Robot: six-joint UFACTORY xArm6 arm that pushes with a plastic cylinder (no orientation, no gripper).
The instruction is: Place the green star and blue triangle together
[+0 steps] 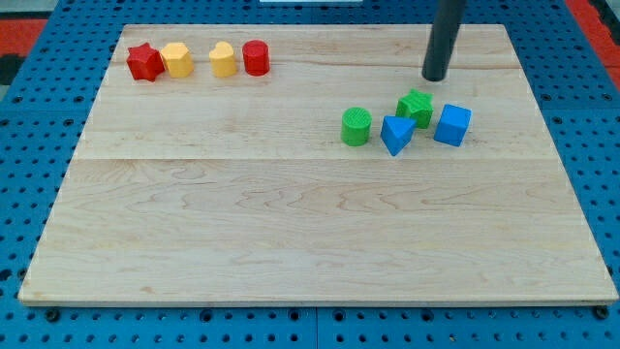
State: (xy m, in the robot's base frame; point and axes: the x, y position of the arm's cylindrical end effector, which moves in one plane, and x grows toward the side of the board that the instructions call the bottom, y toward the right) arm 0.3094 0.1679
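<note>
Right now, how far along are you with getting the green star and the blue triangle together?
Looks done: the green star-shaped block and the blue triangular block sit edge to edge, apparently touching, between the green cylinder and the blue cube. In hand: nothing; my tip is clear of the star, toward the view's top. Left: at most a small nudge if a gap remains.

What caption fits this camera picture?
My tip hovers just beyond the green star, which touches the blue triangle.

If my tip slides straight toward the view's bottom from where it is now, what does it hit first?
Probably the green star, just below and slightly left of my tip. It may only clip the star's right edge; depth is hard to judge, and the blue cube sits just right of that line.
</note>
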